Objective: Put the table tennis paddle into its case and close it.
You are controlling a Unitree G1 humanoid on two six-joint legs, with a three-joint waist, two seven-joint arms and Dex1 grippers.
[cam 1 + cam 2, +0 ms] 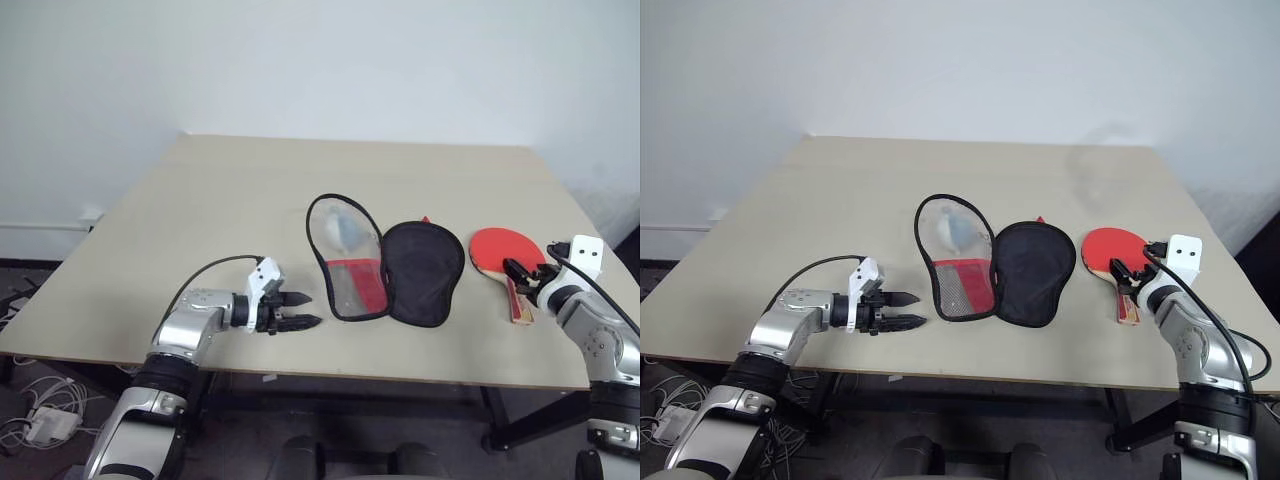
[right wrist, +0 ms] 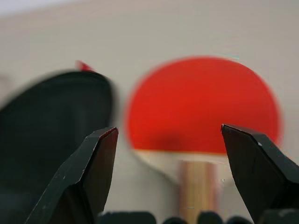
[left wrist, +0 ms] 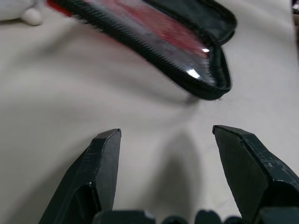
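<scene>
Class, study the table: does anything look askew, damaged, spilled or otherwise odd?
Nothing stands out. The case lies opened flat mid-table, the table tennis paddle flat beside it, apart from it. Nothing looks spilled or broken.

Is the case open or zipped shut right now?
Open. The case lies spread flat on the table, clear half beside black half. The table tennis paddle lies outside it, on the table to its right.

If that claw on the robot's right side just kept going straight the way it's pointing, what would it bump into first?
Most likely the paddle. The open right claw is aimed along its wooden handle toward the red face. Depth is hard to judge, so it could skim just above.
</scene>
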